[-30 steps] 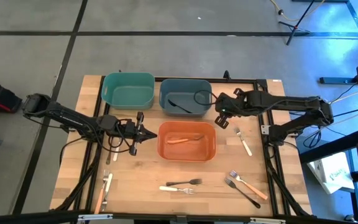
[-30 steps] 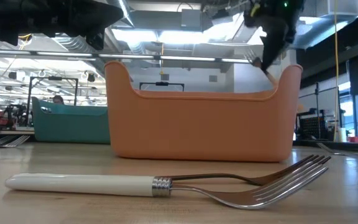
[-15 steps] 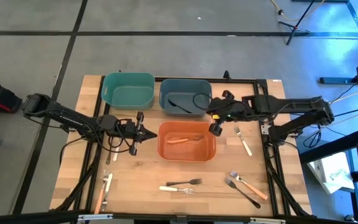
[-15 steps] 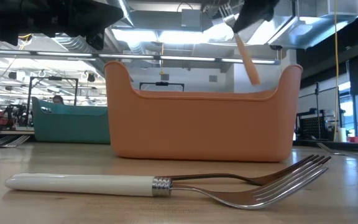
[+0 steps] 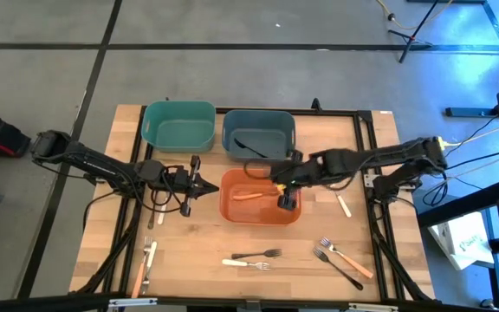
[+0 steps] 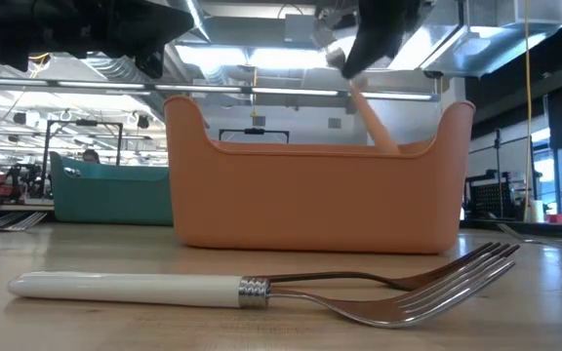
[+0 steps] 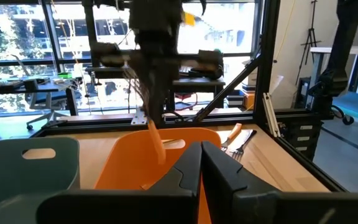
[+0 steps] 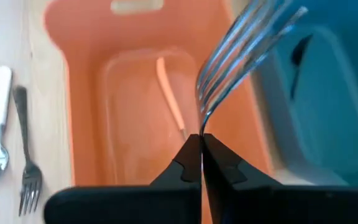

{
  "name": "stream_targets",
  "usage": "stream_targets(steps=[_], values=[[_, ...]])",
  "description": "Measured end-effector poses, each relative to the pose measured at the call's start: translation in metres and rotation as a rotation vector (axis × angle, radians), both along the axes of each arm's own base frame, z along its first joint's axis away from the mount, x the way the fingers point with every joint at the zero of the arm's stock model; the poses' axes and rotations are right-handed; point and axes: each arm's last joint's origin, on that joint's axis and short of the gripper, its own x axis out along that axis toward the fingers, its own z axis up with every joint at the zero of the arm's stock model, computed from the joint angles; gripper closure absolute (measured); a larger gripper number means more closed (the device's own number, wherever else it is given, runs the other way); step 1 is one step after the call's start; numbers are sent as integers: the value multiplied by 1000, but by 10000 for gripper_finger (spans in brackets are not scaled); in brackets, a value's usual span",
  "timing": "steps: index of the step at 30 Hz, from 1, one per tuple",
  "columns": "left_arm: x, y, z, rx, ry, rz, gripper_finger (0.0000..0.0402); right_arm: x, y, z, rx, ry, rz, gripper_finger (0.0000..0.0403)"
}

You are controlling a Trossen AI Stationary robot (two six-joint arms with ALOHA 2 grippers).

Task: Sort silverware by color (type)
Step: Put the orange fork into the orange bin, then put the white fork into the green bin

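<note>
Nearest the front edge of the tabletop: a white-handled fork lying flat, a dark fork just behind it, tines crossing in the low view. Off to the right, a black fork and an orange-handled fork side by side (angled the same way). At the left front, two more utensils, one white-handled, one orange-handled.

Mid-tabletop now: orange bin, one orange-handled utensil already flat on its floor. Over the bin's right half, right claw pressed together on another orange-handled fork, tines up past the fingers in the wrist view, handle slanting down behind the bin's rim. Left claw parked just beside the bin's left wall, fingers pressed together, holding nothing. Right of the bin, a white-handled fork alone on the wood.

Farthest back: teal bin on the left, blue-grey bin just beside it on the right, with a black utensil inside.
</note>
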Motion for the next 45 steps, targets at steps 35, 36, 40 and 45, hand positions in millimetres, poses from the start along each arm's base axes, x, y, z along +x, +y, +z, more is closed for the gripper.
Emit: stream_targets(steps=[35, 36, 40, 45], values=[[0, 0, 1, 1, -7, 0, 395, 49, 6, -76, -18, 134, 53, 344], [0, 0, 1, 1, -7, 0, 395, 48, 7, -76, -13, 143, 62, 329], [0, 0, 1, 0, -12, 0, 395, 48, 6, -74, -42, 153, 100, 281], [0, 0, 1, -9, -11, 0, 395, 44, 15, -57, -51, 208, 125, 253]])
